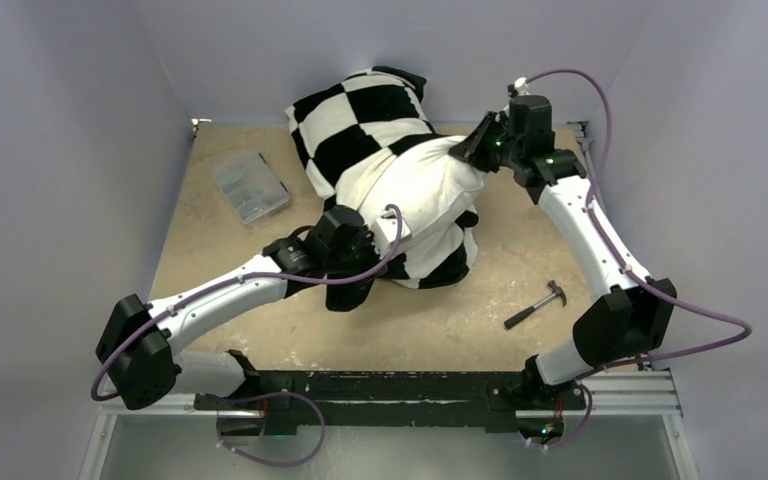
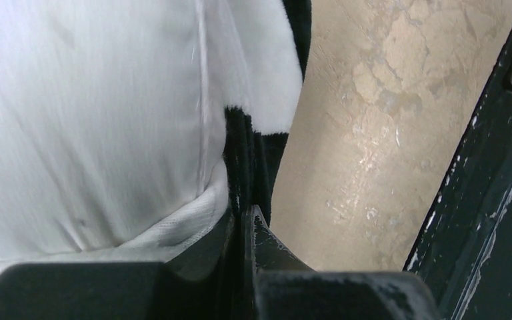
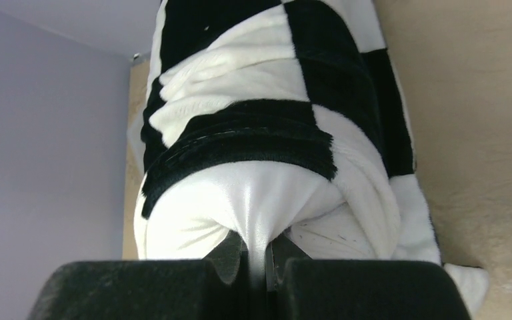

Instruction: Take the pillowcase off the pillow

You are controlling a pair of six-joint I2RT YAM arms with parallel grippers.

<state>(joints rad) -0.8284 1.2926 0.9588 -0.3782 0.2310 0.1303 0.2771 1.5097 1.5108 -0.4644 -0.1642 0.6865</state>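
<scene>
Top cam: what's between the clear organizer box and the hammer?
The pillow, partly out of its checkered pillowcase, lies across that stretch; the top view shows it.

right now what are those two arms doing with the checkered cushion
Two robot arms are working the pillowcase off the pillow on the table. The right gripper is shut on a pinch of the pillow's white fabric. The left gripper is shut at the pillowcase's black edge, seemingly gripping it. The pillow's middle is bare, while checkered cloth sits over both ends.
</scene>
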